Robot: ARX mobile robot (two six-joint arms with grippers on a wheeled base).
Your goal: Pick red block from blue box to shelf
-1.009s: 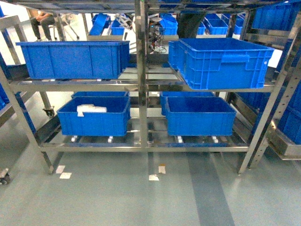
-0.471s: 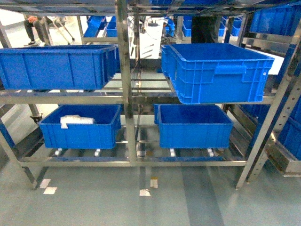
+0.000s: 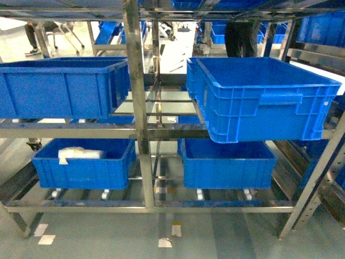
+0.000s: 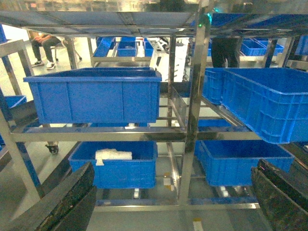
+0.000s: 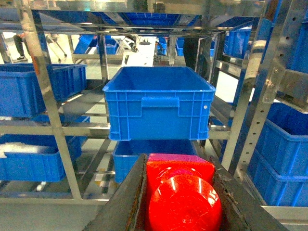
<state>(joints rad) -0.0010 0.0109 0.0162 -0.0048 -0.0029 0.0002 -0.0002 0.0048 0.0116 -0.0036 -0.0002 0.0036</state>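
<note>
Gripping the red block (image 5: 182,197) tight between its two dark fingers, the right gripper (image 5: 180,192) has the pick part sorted, so the robot looks to be in the carry-to-the-shelf step now. The block fills the bottom of the right wrist view, stud facing the camera. The left gripper (image 4: 168,202) is spread wide with nothing in it, just its two fingers poking into the lower corners of its own view. Neither arm shows in the head view, and the turquoise box isn't visible anywhere. Ahead stands the shelf (image 3: 136,108), loaded with bright blue crates. The nearest is the upper right crate (image 5: 159,101), sticking out past the rail a bit. Next move probably calls for closing in and reaching forward to the open upper right crate, to put the block in it.
</note>
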